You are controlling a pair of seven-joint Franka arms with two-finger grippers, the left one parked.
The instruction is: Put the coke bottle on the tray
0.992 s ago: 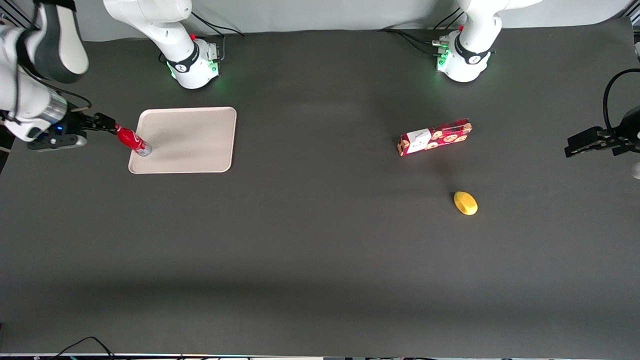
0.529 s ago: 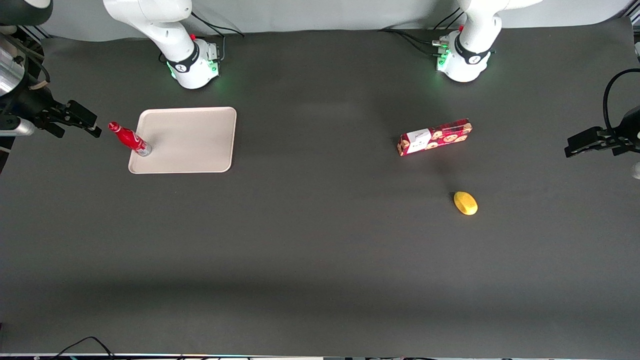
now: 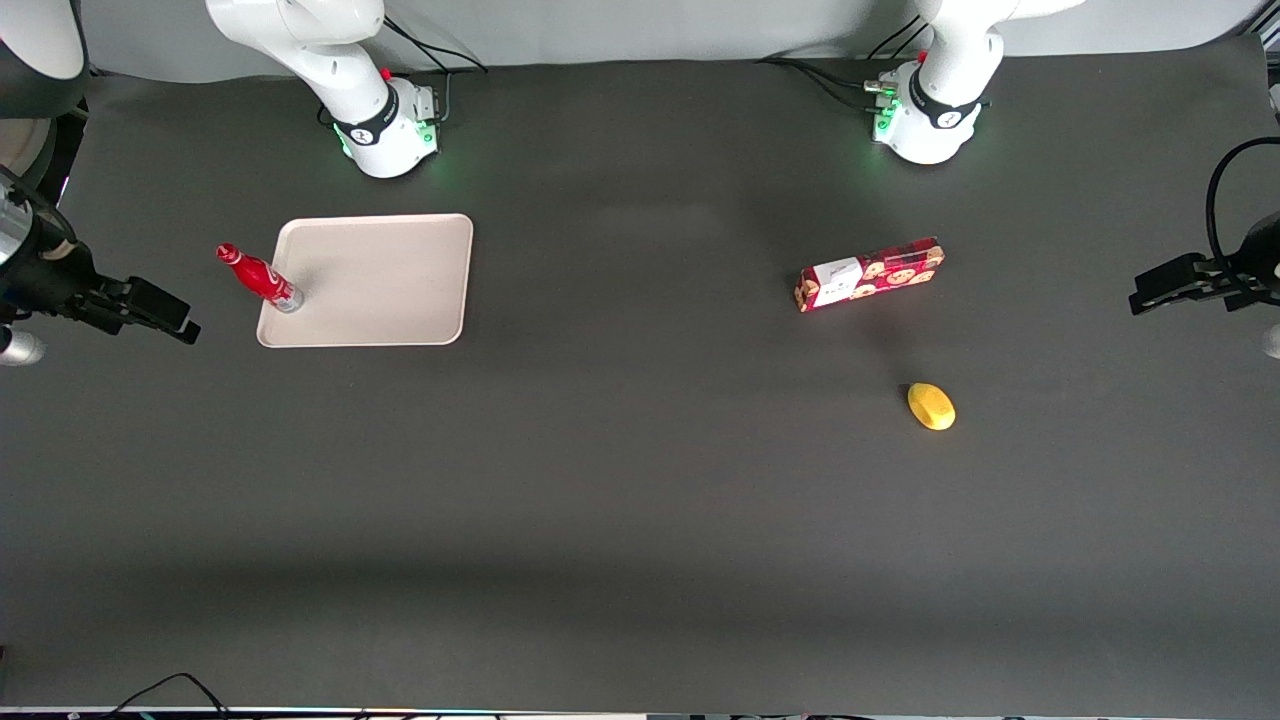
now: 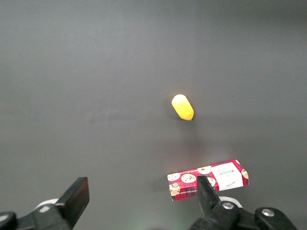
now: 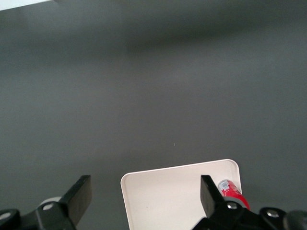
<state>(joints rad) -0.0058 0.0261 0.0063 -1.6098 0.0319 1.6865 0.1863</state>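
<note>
The coke bottle (image 3: pixel 256 275) is small, slim and red with a red cap and a silvery base. It stands by itself on the beige tray (image 3: pixel 390 285), at the tray's edge toward the working arm's end of the table. My right gripper (image 3: pixel 172 316) is open and empty, well clear of the bottle, farther toward the working arm's end and a little nearer the front camera. In the right wrist view the tray (image 5: pixel 172 191) shows between my gripper's (image 5: pixel 144 194) spread fingers, with the bottle (image 5: pixel 231 189) partly hidden by one finger (image 5: pixel 209 191).
A long red patterned snack box (image 3: pixel 870 274) and a small yellow object (image 3: pixel 931 406) lie toward the parked arm's end of the table. Both show in the left wrist view, the box (image 4: pixel 208 178) and the yellow object (image 4: pixel 183 107). Two arm bases (image 3: pixel 385 125) stand along the table's back edge.
My gripper let go of the bottle's neck, drew away toward the working arm's end, then moved nearer the front camera. The bottle stays standing on the tray's edge.
</note>
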